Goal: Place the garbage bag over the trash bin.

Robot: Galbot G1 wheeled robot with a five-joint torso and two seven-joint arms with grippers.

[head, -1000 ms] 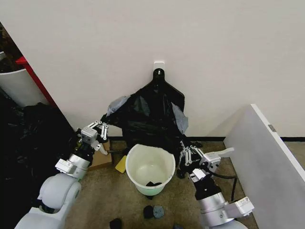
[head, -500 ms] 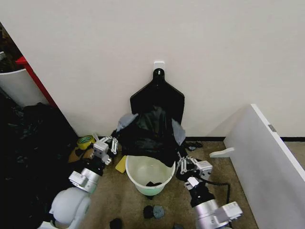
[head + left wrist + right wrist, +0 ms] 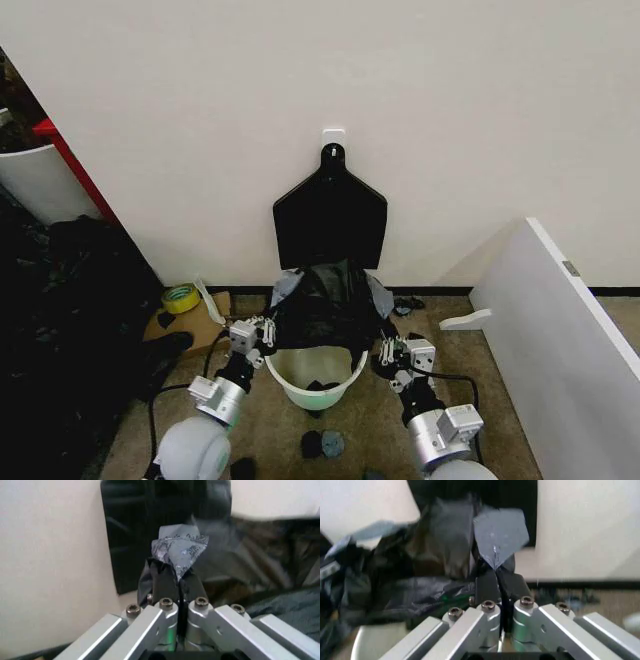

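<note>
Right now the biggest thing in your way is the wall (image 3: pixel 480 120) straight ahead, with the flat fan-shaped stiff black panel (image 3: pixel 330 215) hanging on it directly above the work. If you lift the bag again or push forward, the loose plastic could brush or snag on that panel, which looks much the same colour.

Next down, the garbage bag (image 3: pixel 325 310) hangs bunched over the far side of the trash bin (image 3: pixel 315 375), draped on the back rim, while the near rim is bare and the pale inside is open to view. My reading is that the mouth is not yet around the rim, so the risk is that the bag drops inside the bin or slides off the back instead of wrapping it. The bin is light and stands free on the floor; a sideways tug from either arm could tip or shove it.

Your left gripper (image 3: pixel 258 335) sits just beside the bin's left rim, and the wrist view shows its jaws pressed together on a crumpled fold of the bag edge (image 3: pixel 179 551). Your right gripper (image 3: pixel 392 350) is just beside the right rim, likewise pinching a thin flap (image 3: pixel 499 536). Both holds are on very little plastic, so a hard stretch could tear it or pull it free.

Smallest, black scraps (image 3: pixel 322 385) lie in the bin bottom and would end up under the liner.
</note>
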